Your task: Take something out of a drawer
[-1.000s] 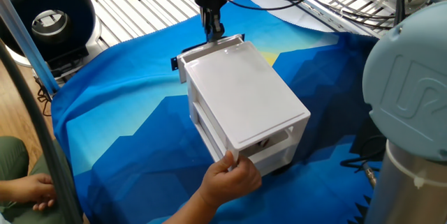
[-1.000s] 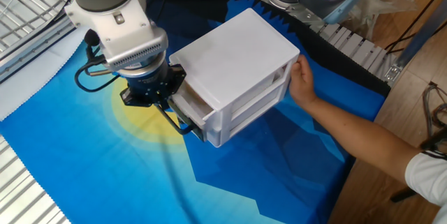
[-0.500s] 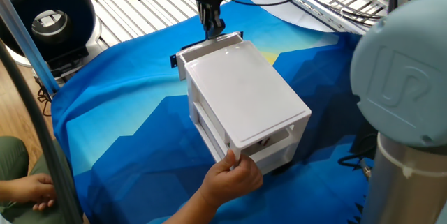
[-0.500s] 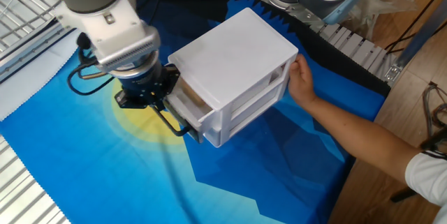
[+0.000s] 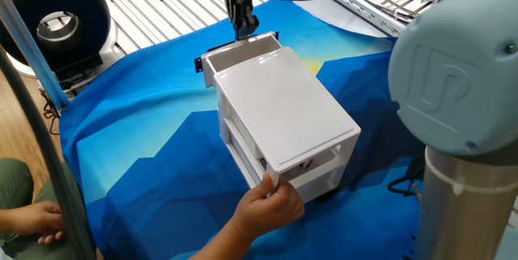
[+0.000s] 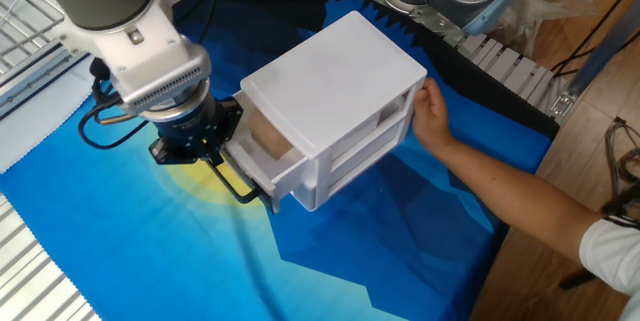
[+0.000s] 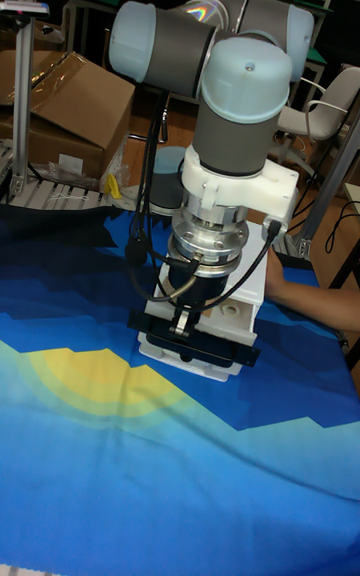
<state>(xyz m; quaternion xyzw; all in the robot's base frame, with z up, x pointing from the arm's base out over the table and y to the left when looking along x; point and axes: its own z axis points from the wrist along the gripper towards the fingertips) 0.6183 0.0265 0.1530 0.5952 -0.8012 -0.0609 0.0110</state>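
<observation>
The tan cube (image 6: 267, 134) sits inside the top drawer (image 6: 255, 156) of the white cabinet (image 6: 335, 91), showing where the drawer stands partly pulled out on the cabinet's left side. The gripper (image 5: 243, 27) is clamped on the drawer's black handle (image 6: 232, 179). At the far right end of the cabinet a person's hand (image 6: 433, 116) presses against it, all on the blue and yellow cloth (image 6: 150, 241).

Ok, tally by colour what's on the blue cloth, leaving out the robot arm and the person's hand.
White: 1, the small white plastic cabinet with its top drawer pulled partly out.
Tan: 1, the small light-brown cube showing inside that drawer.
Total: 2.
</observation>
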